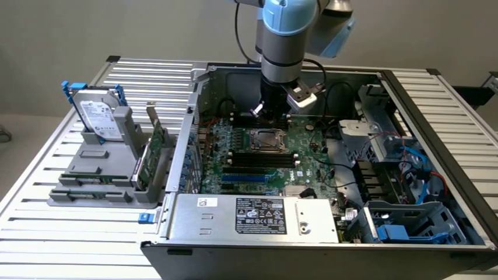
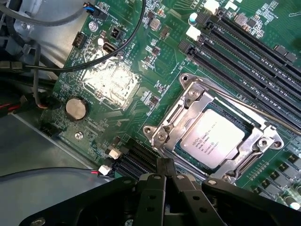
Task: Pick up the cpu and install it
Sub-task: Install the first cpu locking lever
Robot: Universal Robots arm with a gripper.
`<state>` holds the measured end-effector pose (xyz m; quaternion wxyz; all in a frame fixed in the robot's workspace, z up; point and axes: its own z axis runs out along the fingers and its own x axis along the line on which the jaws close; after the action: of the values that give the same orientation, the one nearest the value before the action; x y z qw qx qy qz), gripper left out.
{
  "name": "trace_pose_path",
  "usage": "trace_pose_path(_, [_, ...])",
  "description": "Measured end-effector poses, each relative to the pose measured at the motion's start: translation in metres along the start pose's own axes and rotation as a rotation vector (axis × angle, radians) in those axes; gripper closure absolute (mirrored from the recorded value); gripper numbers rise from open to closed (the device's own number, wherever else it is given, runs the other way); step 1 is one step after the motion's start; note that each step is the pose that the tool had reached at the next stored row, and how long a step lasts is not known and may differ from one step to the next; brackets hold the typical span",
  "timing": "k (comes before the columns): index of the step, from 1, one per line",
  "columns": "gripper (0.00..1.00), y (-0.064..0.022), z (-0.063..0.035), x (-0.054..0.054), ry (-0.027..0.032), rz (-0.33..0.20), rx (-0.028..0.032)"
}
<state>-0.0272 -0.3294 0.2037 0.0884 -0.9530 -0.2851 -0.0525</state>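
Exterior view: elevated, distant, facing the open computer case (image 1: 327,175). Wrist view: close above the motherboard (image 2: 141,108) beneath the end effector (image 2: 164,172); both views share it.

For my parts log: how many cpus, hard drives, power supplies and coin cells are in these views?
cpu: 1
hard drive: 1
power supply: 1
coin cell: 1
Total: 4

arm: grey-blue robot arm (image 1: 284,35) above open black computer case (image 1: 435,105)
socket: silver square CPU socket (image 1: 267,140) on green motherboard (image 1: 311,166)
rack: silver hard drive (image 1: 104,118) upright
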Motion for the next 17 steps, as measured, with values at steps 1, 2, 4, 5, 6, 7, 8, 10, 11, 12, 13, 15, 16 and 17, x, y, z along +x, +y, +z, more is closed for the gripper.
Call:
trace_pose_path(1, [0.89,0.0006,-0.0008,0.000,-0.0010,0.000,0.0006])
trace_pose_path(2, [0.89,0.0013,-0.0016,-0.001,-0.0021,0.001,0.0011])
trace_pose_path(4, [0.89,0.0030,-0.0034,-0.002,-0.0047,0.001,0.0029])
trace_pose_path(5, [0.89,0.0039,-0.0042,-0.002,-0.0058,0.001,0.0035])
trace_pose_path(6, [0.89,0.0048,-0.0049,-0.003,-0.0065,0.002,0.0040])
trace_pose_path(7, [0.89,0.0059,-0.0057,-0.004,-0.0070,0.002,0.0043])
trace_pose_path(8, [0.89,0.0072,-0.0064,-0.004,-0.0074,0.002,0.0045])
trace_pose_path(10, [0.89,0.0096,-0.0077,-0.006,-0.0076,0.002,0.0047])
trace_pose_path(11, [0.89,0.0107,-0.0083,-0.007,-0.0079,0.002,0.0048])
trace_pose_path(12, [0.89,0.0118,-0.0088,-0.008,-0.0080,0.002,0.0050])
trace_pose_path(13, [0.89,0.0130,-0.0095,-0.009,-0.0081,0.002,0.0051])
trace_pose_path(15, [0.89,0.0149,-0.0110,-0.012,-0.0083,0.002,0.0052])
trace_pose_path(16, [0.89,0.0157,-0.0119,-0.013,-0.0087,0.002,0.0055])
trace_pose_path(17, [0.89,0.0164,-0.0128,-0.014,-0.0093,0.002,0.0058])
